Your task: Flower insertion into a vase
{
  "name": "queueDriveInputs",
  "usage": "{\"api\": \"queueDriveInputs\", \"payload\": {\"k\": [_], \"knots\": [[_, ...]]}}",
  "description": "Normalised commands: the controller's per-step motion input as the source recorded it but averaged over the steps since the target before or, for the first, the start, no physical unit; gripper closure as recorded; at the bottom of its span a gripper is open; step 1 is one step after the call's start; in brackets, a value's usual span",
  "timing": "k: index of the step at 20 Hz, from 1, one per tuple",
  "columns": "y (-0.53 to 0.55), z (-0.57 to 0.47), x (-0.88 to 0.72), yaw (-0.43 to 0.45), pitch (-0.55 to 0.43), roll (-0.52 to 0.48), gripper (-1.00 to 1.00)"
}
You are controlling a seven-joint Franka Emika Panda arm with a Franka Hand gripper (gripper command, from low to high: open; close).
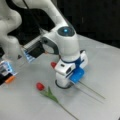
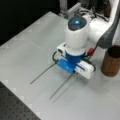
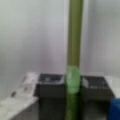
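My gripper is down at the table, over the stem of a red flower. That flower's head shows on one side of the hand in both front views, and its stem runs out on the other side. In the wrist view the green stem runs straight up between the dark finger pads, which press on it from both sides. A second red flower with green leaves lies loose on the table in a front view's lower left. The dark brown vase stands upright at a front view's right, apart from the hand.
The thin shadow of the held stem lies beside it. A black box with a blue edge and a blue and orange device sit at a front view's left. A dark perforated surface borders the white table.
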Motion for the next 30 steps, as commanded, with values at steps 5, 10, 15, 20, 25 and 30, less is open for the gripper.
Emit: {"api": "queueDriveInputs", "payload": {"k": [5,10,15,20,25,30], "knots": [[-0.05,0.34,-0.38,0.102,-0.041,-0.156,1.00],[-0.06,0.22,-0.34,0.120,-0.121,-0.119,1.00],[-0.04,0.13,-0.27,0.108,-0.092,-0.088,1.00],[0.00,0.24,-0.27,0.078,-0.161,-0.009,1.00],[0.00,0.20,-0.28,0.048,-0.082,0.017,1.00],[0.01,0.11,-0.23,0.058,-0.070,0.057,1.00]]}}
